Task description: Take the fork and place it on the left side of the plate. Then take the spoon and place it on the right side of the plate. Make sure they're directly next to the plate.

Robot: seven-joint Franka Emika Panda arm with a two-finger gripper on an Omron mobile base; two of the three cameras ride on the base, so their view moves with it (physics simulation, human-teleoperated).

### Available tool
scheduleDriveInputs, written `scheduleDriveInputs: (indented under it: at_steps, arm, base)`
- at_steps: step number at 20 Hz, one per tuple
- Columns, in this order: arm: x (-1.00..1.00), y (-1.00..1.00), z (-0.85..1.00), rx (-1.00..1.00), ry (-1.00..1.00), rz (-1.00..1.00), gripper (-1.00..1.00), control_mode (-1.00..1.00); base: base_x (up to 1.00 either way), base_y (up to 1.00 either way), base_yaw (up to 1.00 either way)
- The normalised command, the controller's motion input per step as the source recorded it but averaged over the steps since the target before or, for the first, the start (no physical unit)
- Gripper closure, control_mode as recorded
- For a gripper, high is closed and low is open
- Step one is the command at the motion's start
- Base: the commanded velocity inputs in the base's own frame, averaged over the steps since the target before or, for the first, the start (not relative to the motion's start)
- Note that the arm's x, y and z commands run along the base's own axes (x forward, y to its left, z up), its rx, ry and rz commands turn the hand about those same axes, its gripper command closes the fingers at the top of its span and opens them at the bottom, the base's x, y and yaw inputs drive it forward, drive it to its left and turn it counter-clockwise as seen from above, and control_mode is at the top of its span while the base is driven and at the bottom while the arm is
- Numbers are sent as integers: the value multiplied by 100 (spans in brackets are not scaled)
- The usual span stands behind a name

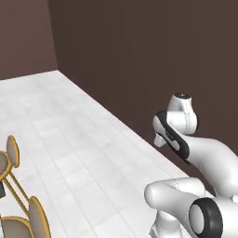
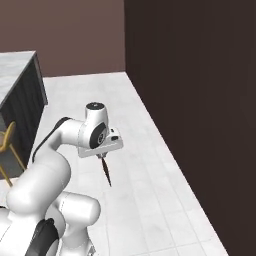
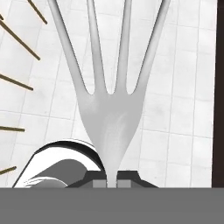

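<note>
Fork (image 3: 111,118) tines close-up, gripper (image 2: 103,156) pinching handle

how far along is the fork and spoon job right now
Done: the fork has been picked up. In hand: the gripper is shut on the fork's neck, its tines filling the hand view, dark handle hanging below the hand in the right base view. Left: laying it left of the plate, then the whole spoon step.
</note>
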Motion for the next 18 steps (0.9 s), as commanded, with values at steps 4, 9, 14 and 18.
scheduleDriveInputs:
  at_steps: [4,9,14,18]
  arm:
    - [0,0,0,0,0,0,100,100]
    - [0,0,0,0,0,0,100,100]
    - [0,0,0,0,0,0,100,100]
    - [0,0,0,0,0,0,100,100]
  base:
    - [92,11,26]
    - [87,11,30]
    - [84,8,35]
    - [73,3,48]
